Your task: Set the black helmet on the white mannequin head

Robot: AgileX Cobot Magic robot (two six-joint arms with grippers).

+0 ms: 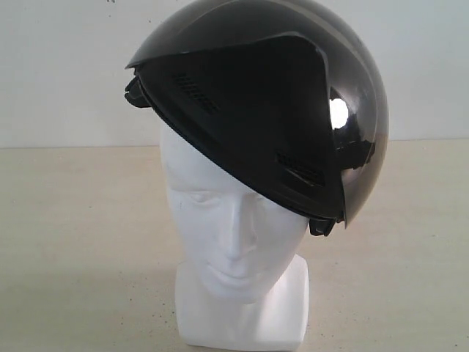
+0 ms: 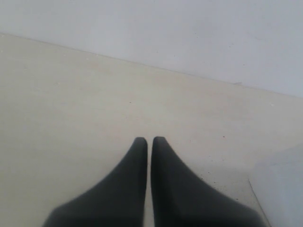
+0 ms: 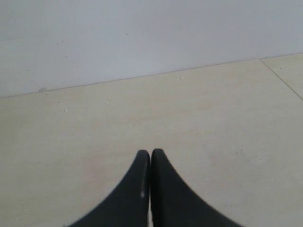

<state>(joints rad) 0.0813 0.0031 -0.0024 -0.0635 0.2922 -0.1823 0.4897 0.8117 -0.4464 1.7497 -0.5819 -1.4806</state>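
As helmet [image 1: 256, 110] sits, grippers [image 2: 147, 140] [image 3: 150, 152] seem elsewhere.

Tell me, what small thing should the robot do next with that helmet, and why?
Probably a gentle nudge to level the black helmet. It already sits on the white mannequin head, but tilted, its rim high on one side and low over the other cheek. Both arms' jaws are shut, empty, over the table, so nothing holds it.

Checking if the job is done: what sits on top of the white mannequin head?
The black helmet sits tilted on the white mannequin head, face left bare. The crown is covered, so its seating cannot be seen.
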